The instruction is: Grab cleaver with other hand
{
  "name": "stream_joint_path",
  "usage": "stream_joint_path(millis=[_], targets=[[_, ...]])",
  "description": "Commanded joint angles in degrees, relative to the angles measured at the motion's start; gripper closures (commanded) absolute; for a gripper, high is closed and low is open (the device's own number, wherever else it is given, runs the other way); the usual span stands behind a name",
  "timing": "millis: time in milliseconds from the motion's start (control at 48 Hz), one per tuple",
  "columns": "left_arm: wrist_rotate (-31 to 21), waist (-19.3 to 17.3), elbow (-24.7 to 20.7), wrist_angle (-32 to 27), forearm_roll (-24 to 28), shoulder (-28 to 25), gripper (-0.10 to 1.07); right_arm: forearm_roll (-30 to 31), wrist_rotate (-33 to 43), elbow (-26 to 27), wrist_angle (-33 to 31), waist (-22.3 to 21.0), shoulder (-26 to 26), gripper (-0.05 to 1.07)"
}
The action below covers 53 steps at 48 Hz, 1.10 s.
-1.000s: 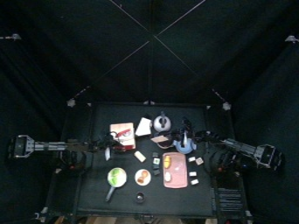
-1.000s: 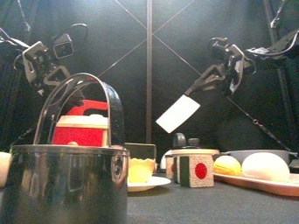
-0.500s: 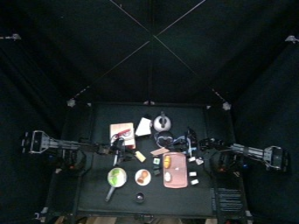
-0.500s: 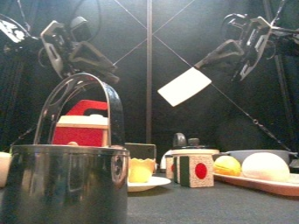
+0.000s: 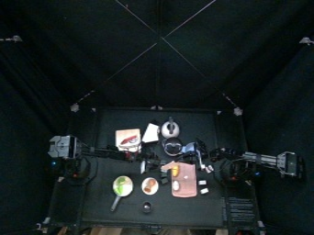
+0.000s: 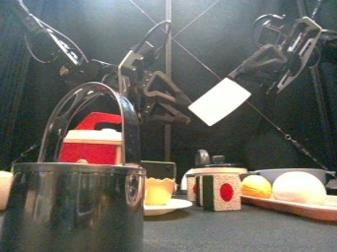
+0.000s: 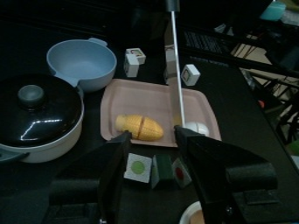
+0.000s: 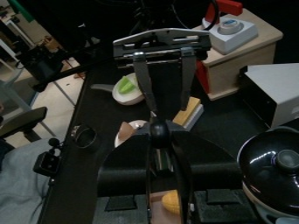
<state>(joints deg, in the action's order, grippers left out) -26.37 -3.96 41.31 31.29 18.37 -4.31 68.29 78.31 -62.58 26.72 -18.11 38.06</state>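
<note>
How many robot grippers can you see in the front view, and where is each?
2. The left gripper hangs open in the middle, beside the cleaver. The right gripper is at the upper right, holding the cleaver's handle. None seems hidden.

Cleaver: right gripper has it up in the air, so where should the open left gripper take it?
Probably the spine of the cleaver blade, just clear of the right gripper, which already covers the handle. The blade hangs tilted and edge-on to the left gripper, whose right finger lines up with it in the wrist view. Come from the left, level.

left hand (image 6: 156, 87) swung in toward raised cleaver (image 6: 220, 101), jaws wider
</note>
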Motion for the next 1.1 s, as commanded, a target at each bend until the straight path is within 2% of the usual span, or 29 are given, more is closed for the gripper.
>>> stream_joint_path(millis=[0, 208, 500, 875, 1021, 1083], targets=[[0.2, 0.3, -0.9, 0.6, 0.0, 1.4, 0.14, 0.1, -0.1, 0.3, 0.1, -0.1, 0.3, 0.63], [0.1, 0.1, -0.4, 0.6, 0.0, 3.5, 0.14, 0.4, -0.1, -1.1, 0.1, -0.1, 0.3, 0.63], [0.0, 1.3, -3.2, 0.7, -0.1, -1.4, 0.14, 0.4, -0.2, 0.0, 0.1, -0.3, 0.4, 0.63], [0.2, 1.7, -5.4, 0.7, -1.7, -3.8, 0.16, 0.5, -0.2, 0.3, 0.1, -0.4, 0.7, 0.63], [0.2, 1.6, -7.0, 0.7, -1.8, -4.6, 0.27, 0.6, -0.2, 0.4, 0.2, -0.7, 3.0, 0.63], [0.1, 1.6, -7.7, 0.7, -1.8, -4.4, 0.38, 0.4, -0.1, 0.6, 0.1, -0.7, 4.1, 0.63]])
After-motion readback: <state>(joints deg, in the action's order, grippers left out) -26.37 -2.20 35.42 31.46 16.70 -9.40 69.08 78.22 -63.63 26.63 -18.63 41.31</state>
